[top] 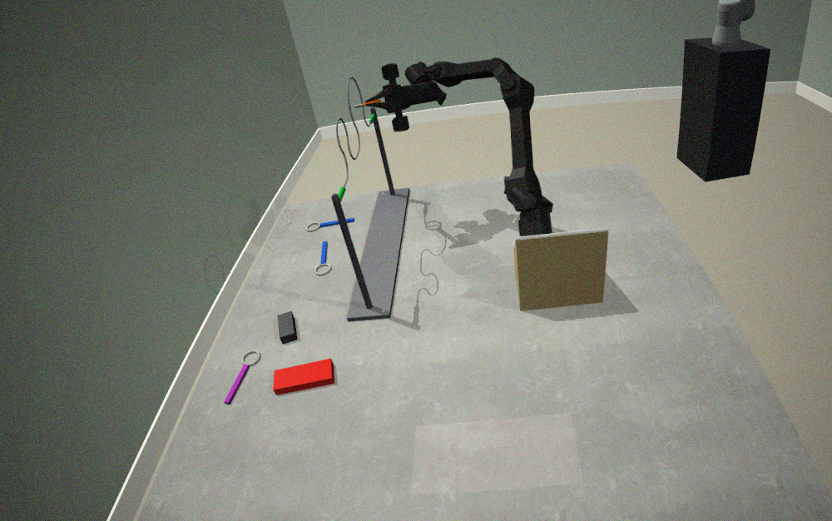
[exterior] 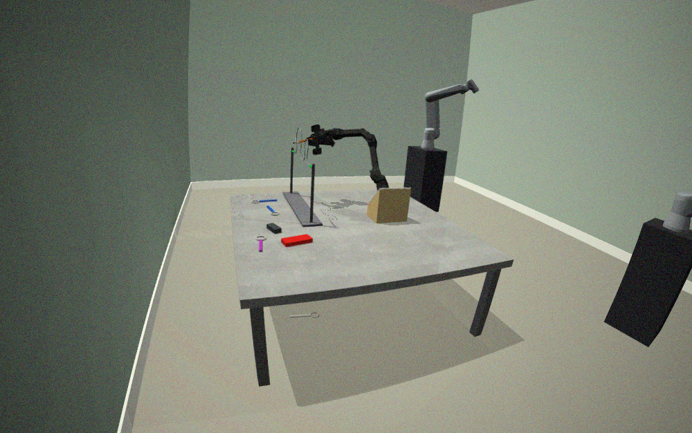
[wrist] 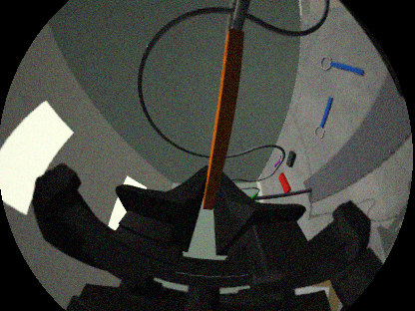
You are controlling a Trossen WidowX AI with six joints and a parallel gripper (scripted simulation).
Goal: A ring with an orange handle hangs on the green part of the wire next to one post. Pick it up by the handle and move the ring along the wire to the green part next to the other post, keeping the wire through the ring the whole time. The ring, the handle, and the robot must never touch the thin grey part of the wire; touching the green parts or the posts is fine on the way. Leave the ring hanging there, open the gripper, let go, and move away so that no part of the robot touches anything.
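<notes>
My gripper (top: 374, 102) (exterior: 308, 139) (wrist: 210, 169) is shut on the orange handle (top: 371, 102) (exterior: 302, 141) (wrist: 226, 100), nearly level. The grey ring (top: 358, 106) (exterior: 295, 142) (wrist: 239, 14) is seen nearly edge-on at the handle's far end, at the wire's tall loop near the far post (top: 383, 153) (exterior: 291, 171). The wire (top: 354, 158) (wrist: 141, 85) crosses at the ring in the wrist view; its exact path through it and any contact are unclear. The far green part (top: 372, 117) (exterior: 292, 151) is close below the handle. The other green part (top: 341, 193) (wrist: 253, 195) is by the near post (top: 351, 251) (exterior: 312, 194).
A dark base plate (top: 383, 245) carries both posts. Two blue-handled rings (top: 336, 222) (top: 324, 251) lie beyond it. A black block (top: 286, 327), a red block (top: 304, 376) and a purple-handled ring (top: 237, 384) lie nearer. A tan wedge block (top: 562, 270) (exterior: 393, 205) stands by my arm's base.
</notes>
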